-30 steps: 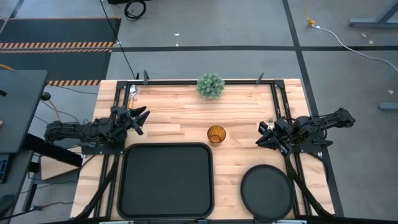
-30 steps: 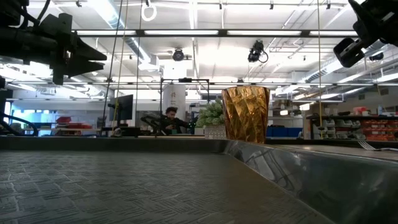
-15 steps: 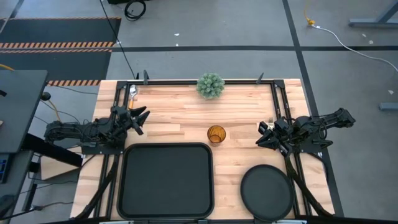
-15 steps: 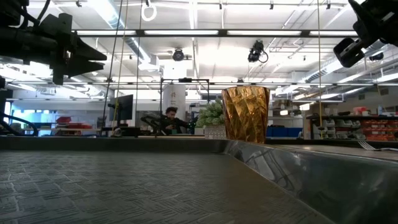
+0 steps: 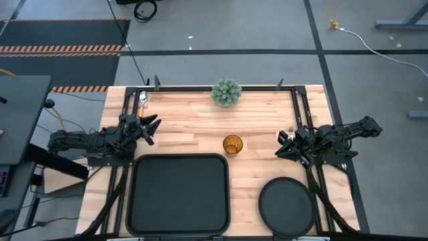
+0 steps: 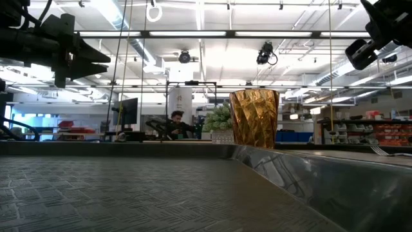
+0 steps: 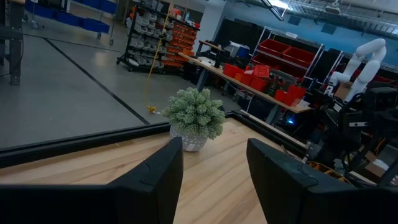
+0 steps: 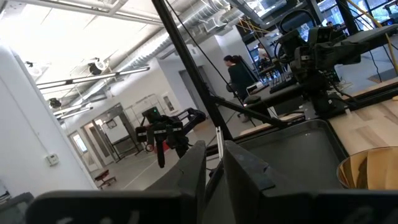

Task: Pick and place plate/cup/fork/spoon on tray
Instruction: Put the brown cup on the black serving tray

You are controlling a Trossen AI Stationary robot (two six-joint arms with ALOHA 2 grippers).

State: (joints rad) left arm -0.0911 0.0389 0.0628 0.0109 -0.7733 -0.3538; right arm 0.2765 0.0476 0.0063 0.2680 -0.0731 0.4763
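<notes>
While both arms hover over the counter, each hand is empty and nothing lies on the tray.

Where the left hand [image 5: 152, 127] hangs above the counter's left side, its two dark, matte fingers [image 7: 155, 177] are spread with a clear gap; the right hand [image 5: 281, 146], above the right side, has its fingers [image 8: 193, 168] nearly pressed together, a thin slit between them, pinching nothing. Between the two hands stands one cup [image 5: 233, 144], amber, translucent and faceted, upright, just beyond the tray's far rim. One tray [image 5: 179, 194], black, rectangular with round corners and a ribbed floor, lies at the near edge, its long axis running left to right. One plate [image 5: 287, 207], black and round, lies flat just right of it. One silver spoon [image 5: 142, 99] sits at the far left corner, handle toward the near side. One fork [image 5: 291, 128] barely shows behind the right hand. A small green plant [image 5: 227, 92] stands at the far edge of the pale wooden counter [image 5: 254, 114].
</notes>
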